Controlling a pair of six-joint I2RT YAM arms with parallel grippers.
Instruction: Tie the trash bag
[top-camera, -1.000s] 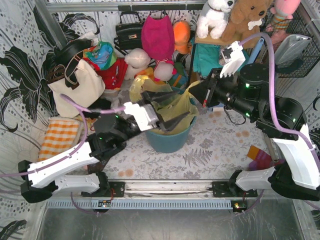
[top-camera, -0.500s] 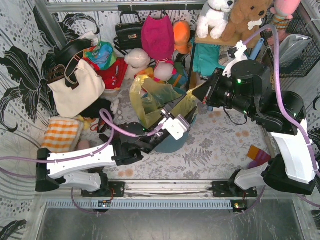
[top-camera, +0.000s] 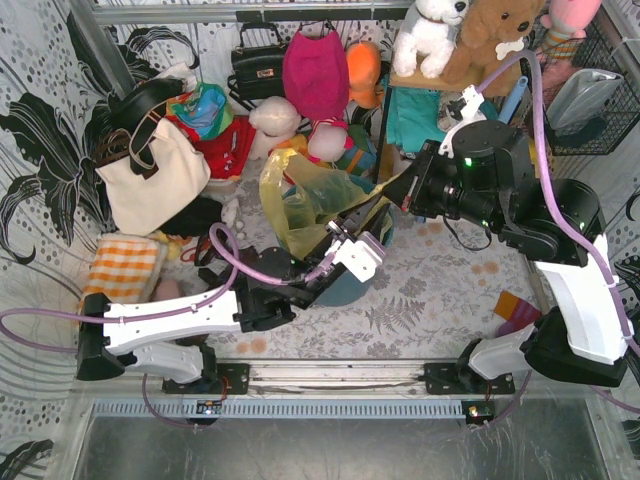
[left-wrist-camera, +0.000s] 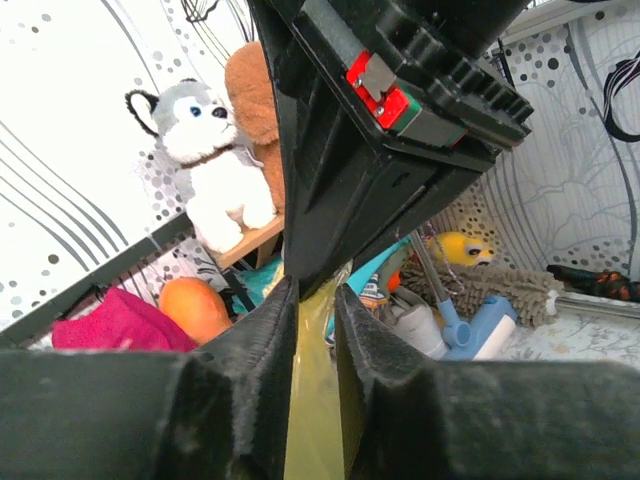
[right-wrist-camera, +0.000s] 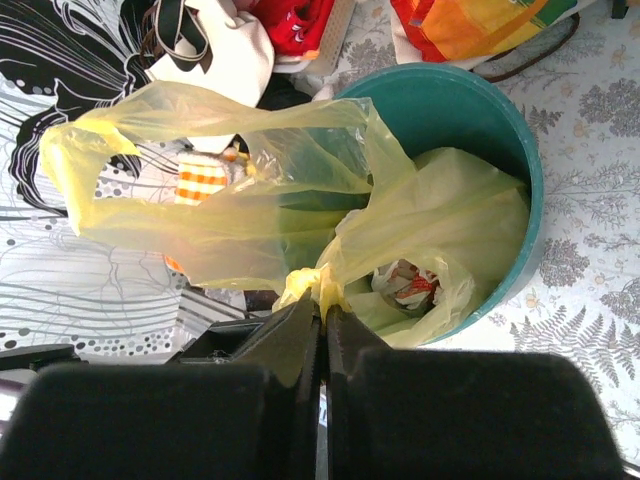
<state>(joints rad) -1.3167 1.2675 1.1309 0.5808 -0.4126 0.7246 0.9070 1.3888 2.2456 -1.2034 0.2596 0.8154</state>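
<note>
The yellow-green trash bag (top-camera: 305, 195) stands in the teal bin (right-wrist-camera: 520, 170), its mouth pulled up; white and red paper shows inside. My right gripper (right-wrist-camera: 322, 310) is shut on a bunched corner of the bag at the bin's far-right rim, and it appears as a dark wedge (top-camera: 383, 192) from above. My left gripper (top-camera: 360, 212) reaches up from below, right under the right one. In the left wrist view its jaws (left-wrist-camera: 315, 300) stand a narrow gap apart with a strip of yellow bag (left-wrist-camera: 312, 400) running between them, directly beneath the right gripper's black body (left-wrist-camera: 380, 130).
A cream tote (top-camera: 150, 175) and an orange-checked cloth (top-camera: 125, 270) lie at the left. Bags and soft toys (top-camera: 440, 35) crowd the back wall. A wire basket (top-camera: 590, 90) hangs at the right. A brush and bottles (left-wrist-camera: 480, 320) sit behind the bin.
My left arm swung right and its gripper came down under the bag's held corner while its jaws narrowed. The right gripper kept its hold and shifted slightly.
</note>
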